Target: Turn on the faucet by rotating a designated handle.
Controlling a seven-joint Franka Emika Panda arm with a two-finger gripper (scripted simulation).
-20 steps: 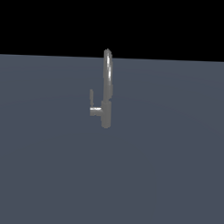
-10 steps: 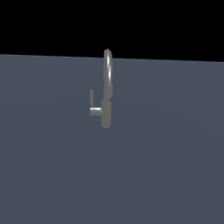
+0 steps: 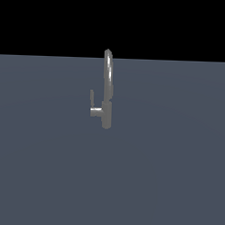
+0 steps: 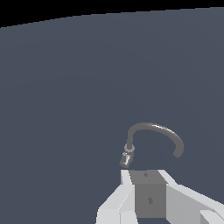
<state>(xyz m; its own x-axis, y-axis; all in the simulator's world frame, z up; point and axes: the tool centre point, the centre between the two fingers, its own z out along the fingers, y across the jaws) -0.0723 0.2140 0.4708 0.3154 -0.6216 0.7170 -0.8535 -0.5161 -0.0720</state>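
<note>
Faucet (image 3: 106, 112) of smooth grey metal stands centre frame, arched spout above; stubby handle (image 3: 96, 111) juts toward the exterior view's left. Blocky white gripper (image 4: 148, 199): finger state unclear.

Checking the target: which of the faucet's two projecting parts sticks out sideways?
The handle, a short stub off the faucet body; the spout arches upward.

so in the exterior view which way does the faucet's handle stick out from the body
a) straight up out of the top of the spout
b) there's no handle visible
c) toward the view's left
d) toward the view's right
c: in the exterior view the handle projects sideways from the faucet body toward the view's left, ending in a thin upright lever, while the arched spout rises above.
</note>
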